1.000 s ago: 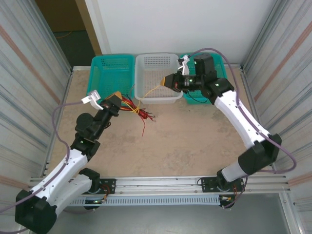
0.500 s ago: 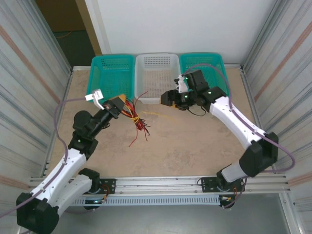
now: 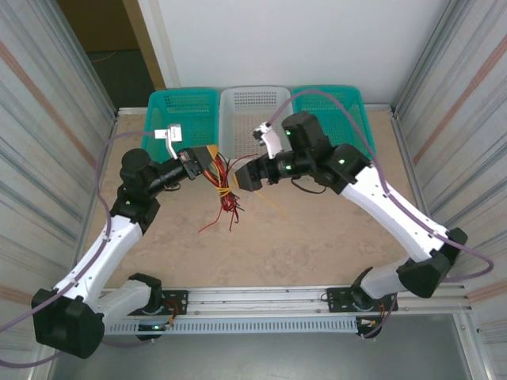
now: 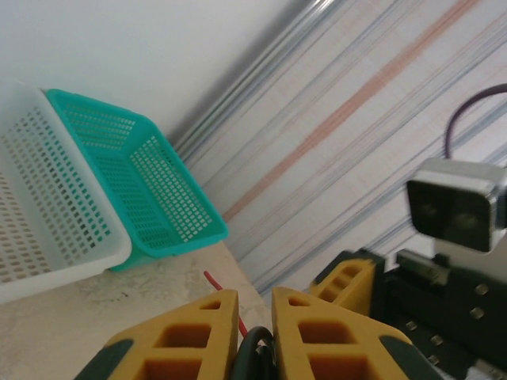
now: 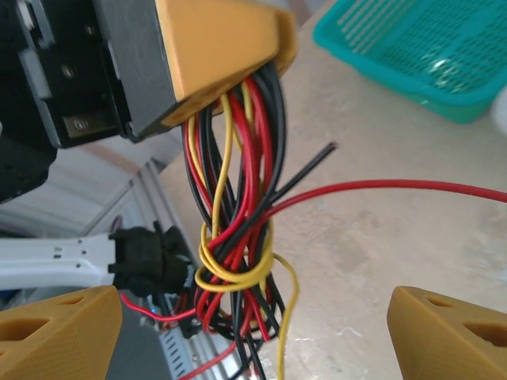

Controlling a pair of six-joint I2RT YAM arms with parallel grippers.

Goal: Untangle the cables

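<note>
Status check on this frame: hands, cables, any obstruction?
Left hand shut on the cables, bundle hanging below. Right hand open, facing the bundle. Yellow cable knotted round the red and black ones. Baskets stand behind, side by side.

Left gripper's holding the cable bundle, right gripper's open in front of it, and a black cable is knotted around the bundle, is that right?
One slip: the right wrist view shows a yellow cable, not a black one, knotted around the cable bundle. The left gripper does hold it, and the right gripper stands open in front.
</note>
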